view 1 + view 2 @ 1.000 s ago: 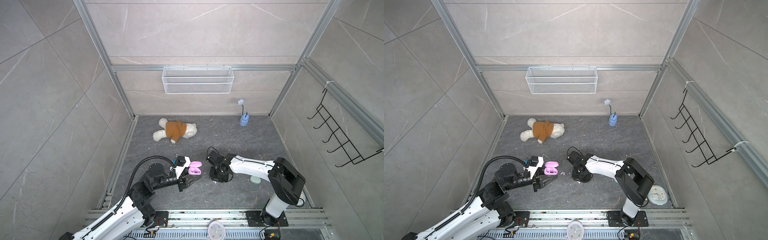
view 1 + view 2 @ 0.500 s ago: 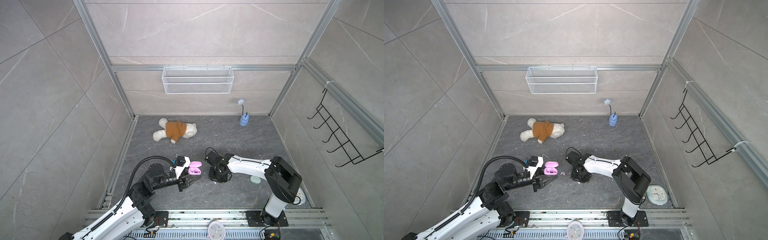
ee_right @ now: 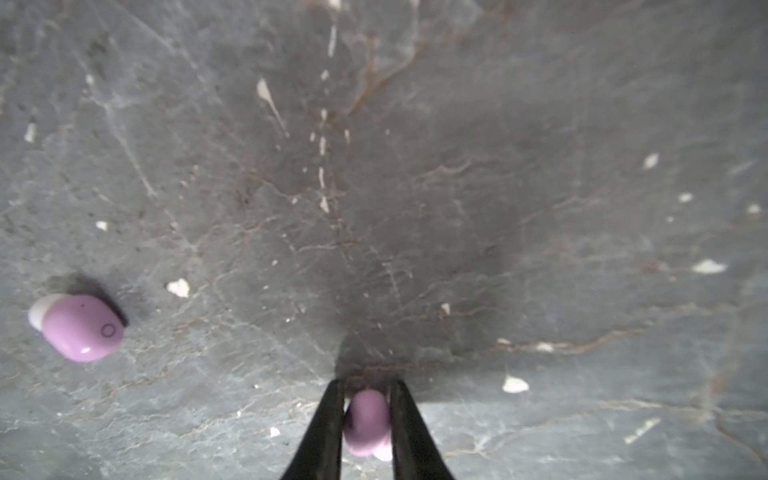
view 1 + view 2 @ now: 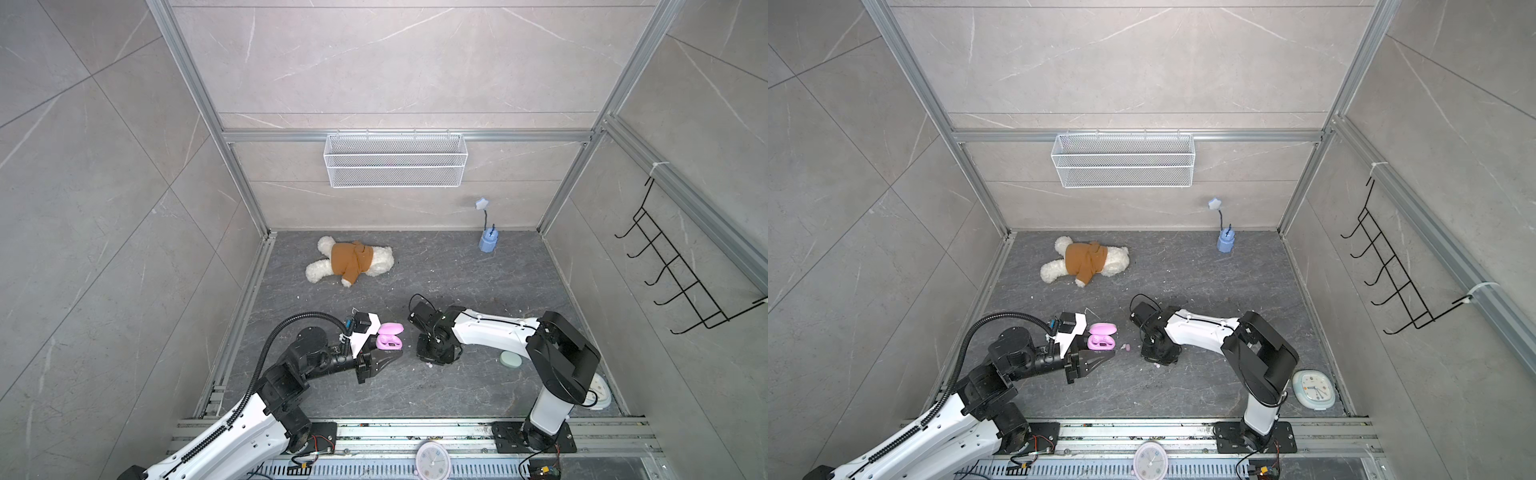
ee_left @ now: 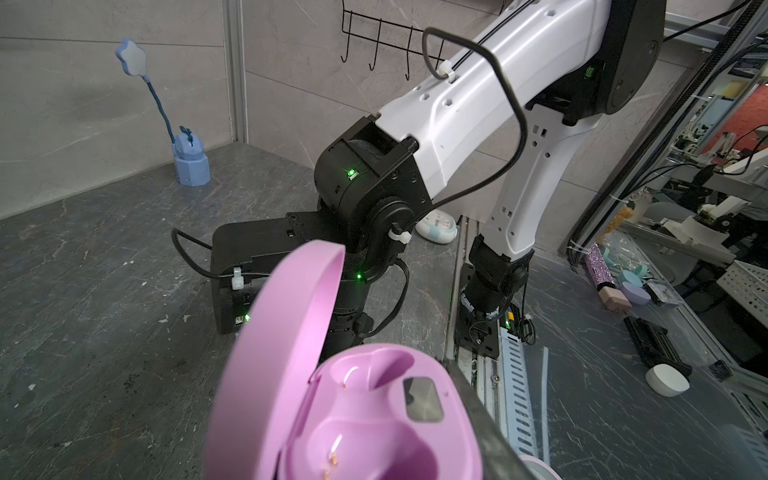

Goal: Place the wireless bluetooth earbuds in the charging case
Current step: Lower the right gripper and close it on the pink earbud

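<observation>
**Bimanual cell from above, with wrist close-ups.** The left gripper (image 4: 385, 350) reaches in from the near left and is clamped on a lilac oval plastic charging case (image 4: 390, 343). It holds the case left of centre, over the near part of the dark grey stone-patterned tabletop (image 4: 478, 286). The hinged lid (image 5: 286, 332) stands open. The left wrist view shows the two moulded wells (image 5: 361, 374) exposed, with gold contacts. One dark finger (image 5: 486, 424) lies against the case's side. Whether the case rests on the tabletop cannot be told.

The right gripper (image 3: 368, 388) points straight down just right of the case. Its jaws are closed on a lilac bean-shaped earbud (image 3: 365, 422), pinched between the two black fingertips (image 3: 328, 411) close to the surface. Whether this earbud touches the tabletop cannot be told.

A second lilac earbud (image 3: 79, 328), with a pale tip, lies loose on the tabletop. In a top view this second lilac earbud (image 4: 1124, 347) sits between the case and the right gripper. White specks of debris (image 3: 178, 287) are scattered around.

At far left lies a white plush bear in a brown hoodie (image 4: 351, 264). At far right stands a blue pot with a star-headed stem (image 4: 488, 241). A white wire basket (image 4: 395, 166) hangs on the far wall and a black hook rack (image 4: 685, 286) on the right wall. A pale blue alarm clock (image 4: 1313, 390) lies at near right, beside the right arm's base.
</observation>
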### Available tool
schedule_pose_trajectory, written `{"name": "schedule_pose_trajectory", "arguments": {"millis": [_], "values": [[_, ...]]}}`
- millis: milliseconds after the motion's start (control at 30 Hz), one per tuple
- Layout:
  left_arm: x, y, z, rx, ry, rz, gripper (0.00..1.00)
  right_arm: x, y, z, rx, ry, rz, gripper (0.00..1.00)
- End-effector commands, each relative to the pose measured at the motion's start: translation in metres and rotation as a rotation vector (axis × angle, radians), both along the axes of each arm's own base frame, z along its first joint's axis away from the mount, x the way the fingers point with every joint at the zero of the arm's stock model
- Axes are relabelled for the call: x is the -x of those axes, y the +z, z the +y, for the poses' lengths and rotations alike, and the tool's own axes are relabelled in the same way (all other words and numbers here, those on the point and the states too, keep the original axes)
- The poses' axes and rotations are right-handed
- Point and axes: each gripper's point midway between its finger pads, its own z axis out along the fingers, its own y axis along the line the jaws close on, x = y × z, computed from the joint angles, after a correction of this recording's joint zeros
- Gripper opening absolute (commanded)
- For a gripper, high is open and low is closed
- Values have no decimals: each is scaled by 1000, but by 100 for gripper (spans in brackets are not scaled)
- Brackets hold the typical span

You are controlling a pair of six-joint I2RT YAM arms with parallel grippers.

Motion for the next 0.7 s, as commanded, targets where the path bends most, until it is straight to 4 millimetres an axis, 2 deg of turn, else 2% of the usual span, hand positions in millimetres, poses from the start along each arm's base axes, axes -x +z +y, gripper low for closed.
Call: {"name": "schedule_pose_trajectory", "arguments": {"millis": [0, 200, 433, 667], "values": [[-1, 16, 1, 49, 12, -36, 30, 13, -17, -10, 60, 22, 55, 20], [-1, 15, 1, 45, 13, -33, 30, 15, -18, -12, 65, 38, 60, 17], [-3, 14, -1, 40, 16, -27, 30, 10, -10, -6, 33, 60, 27, 16], [-13, 9, -13, 42, 10, -8, 31, 0, 17, -3, -30, 61, -62, 16]]}}
